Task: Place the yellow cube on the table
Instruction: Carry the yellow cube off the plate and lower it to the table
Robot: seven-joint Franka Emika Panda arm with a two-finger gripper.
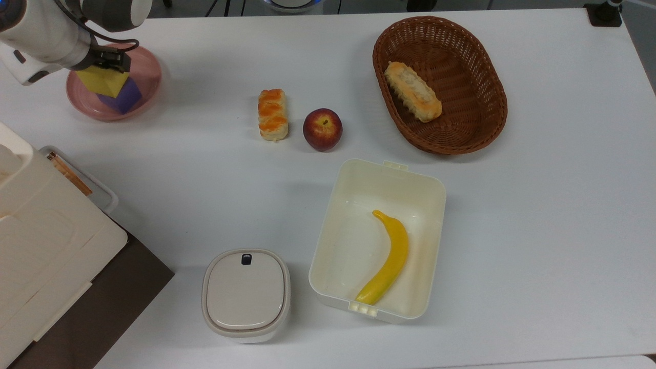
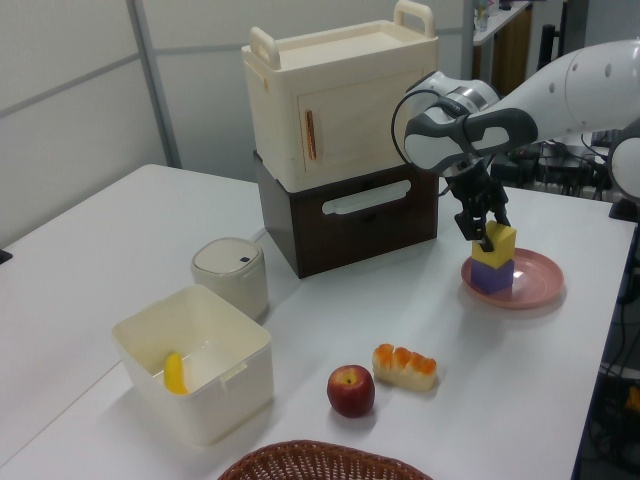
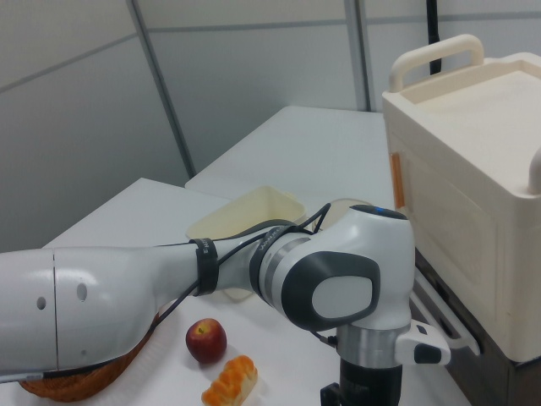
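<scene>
The yellow cube [image 1: 104,81] [image 2: 504,243] sits on top of a purple cube [image 1: 128,97] [image 2: 491,277] in the pink plate [image 1: 149,77] [image 2: 537,281], at the top view's far left on the white table [image 1: 205,169] [image 2: 120,240]. My gripper [image 1: 106,65] [image 2: 489,238] slants down over the yellow cube. It is open, with its fingers low on either side of the cube's upper part. The wrist hides part of the cube's top in the top view.
A pastry [image 1: 272,114] and an apple [image 1: 322,129] lie mid-table. A wicker basket [image 1: 493,92] holds a bread. An open cream box [image 1: 436,205] holds a banana [image 1: 388,256], beside a lidded container [image 1: 246,294]. A cream cabinet on a brown box [image 2: 345,150] stands behind the plate.
</scene>
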